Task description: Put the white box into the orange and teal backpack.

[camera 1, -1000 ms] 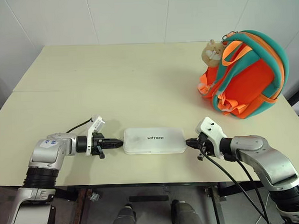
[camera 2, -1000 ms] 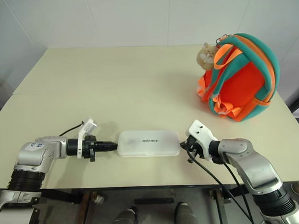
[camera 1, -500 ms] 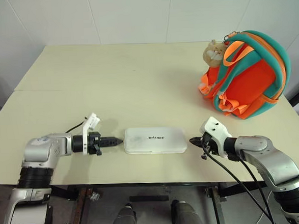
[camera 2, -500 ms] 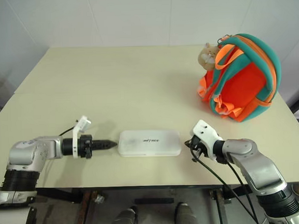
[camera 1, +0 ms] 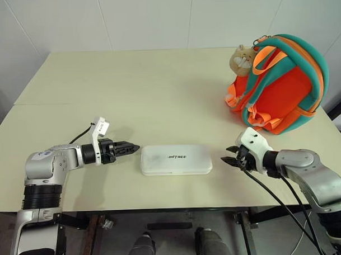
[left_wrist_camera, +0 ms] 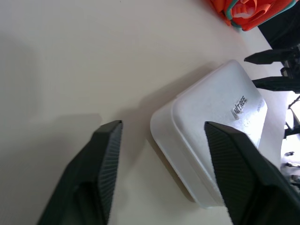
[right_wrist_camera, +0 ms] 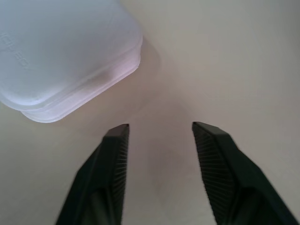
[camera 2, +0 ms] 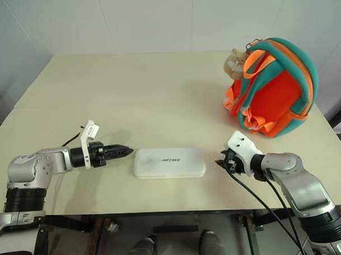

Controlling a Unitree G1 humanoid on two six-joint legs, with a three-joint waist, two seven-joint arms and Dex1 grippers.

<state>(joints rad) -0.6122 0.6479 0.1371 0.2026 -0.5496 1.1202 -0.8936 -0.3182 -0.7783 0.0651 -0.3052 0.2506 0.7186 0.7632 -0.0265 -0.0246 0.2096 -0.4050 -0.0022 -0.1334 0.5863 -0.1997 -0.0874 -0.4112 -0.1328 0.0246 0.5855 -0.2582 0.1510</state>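
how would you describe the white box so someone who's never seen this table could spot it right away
On the pale table, look at the near edge, far from the orange and teal backpack standing at the far right. The white box lies flat there between the left claw and the right claw, touching neither. It is the only flat white thing, with rounded corners and small dark lettering.

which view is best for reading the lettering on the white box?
Left eye view: the whole white box lies flat, lettering upright. Right eye view shows the same, fainter. Left wrist view catches one end with lettering slanted; right wrist view just a corner.
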